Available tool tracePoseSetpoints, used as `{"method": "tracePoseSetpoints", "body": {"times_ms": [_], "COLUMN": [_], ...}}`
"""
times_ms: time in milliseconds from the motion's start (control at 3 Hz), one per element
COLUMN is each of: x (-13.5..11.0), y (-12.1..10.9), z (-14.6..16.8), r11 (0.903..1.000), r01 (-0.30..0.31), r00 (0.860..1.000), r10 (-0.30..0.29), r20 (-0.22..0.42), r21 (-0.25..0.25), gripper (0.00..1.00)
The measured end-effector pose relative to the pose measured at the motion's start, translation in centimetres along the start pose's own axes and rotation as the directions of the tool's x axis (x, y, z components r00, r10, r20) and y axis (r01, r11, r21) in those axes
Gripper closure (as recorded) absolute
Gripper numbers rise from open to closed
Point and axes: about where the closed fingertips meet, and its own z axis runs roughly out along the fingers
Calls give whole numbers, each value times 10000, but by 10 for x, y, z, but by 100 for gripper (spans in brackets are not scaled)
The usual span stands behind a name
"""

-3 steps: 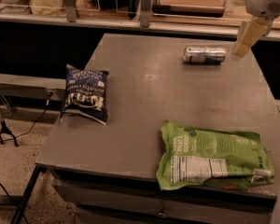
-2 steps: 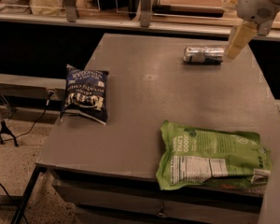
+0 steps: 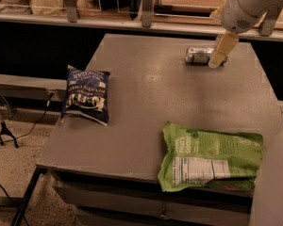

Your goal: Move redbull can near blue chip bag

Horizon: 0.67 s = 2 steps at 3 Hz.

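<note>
The redbull can (image 3: 198,55) lies on its side at the far right of the grey table (image 3: 165,107). The gripper (image 3: 220,53) hangs from the white arm at the top right, its pale fingers pointing down over the can's right end and hiding that end. The blue chip bag (image 3: 86,93) lies flat near the table's left edge, far from the can and from the gripper.
A large bright green bag (image 3: 208,156) lies at the front right of the table. A shelf with stands and boxes (image 3: 132,4) runs behind the table. Cables and a tripod leg (image 3: 2,126) are on the floor to the left.
The gripper has moved left and down, from beside the can's right end to over that end. The can and both bags have not moved.
</note>
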Motion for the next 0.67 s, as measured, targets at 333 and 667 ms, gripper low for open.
{"method": "tracePoseSetpoints", "body": {"times_ms": [333,667], "x": [15,25], "y": [-5,-5], "z": [20,32], "r11": [9993,9988], "r01": [-165,-239], "r00": [9993,9984], "r10": [176,260], "r20": [-344,-496], "r21": [321,423], "gripper": [0,0]}}
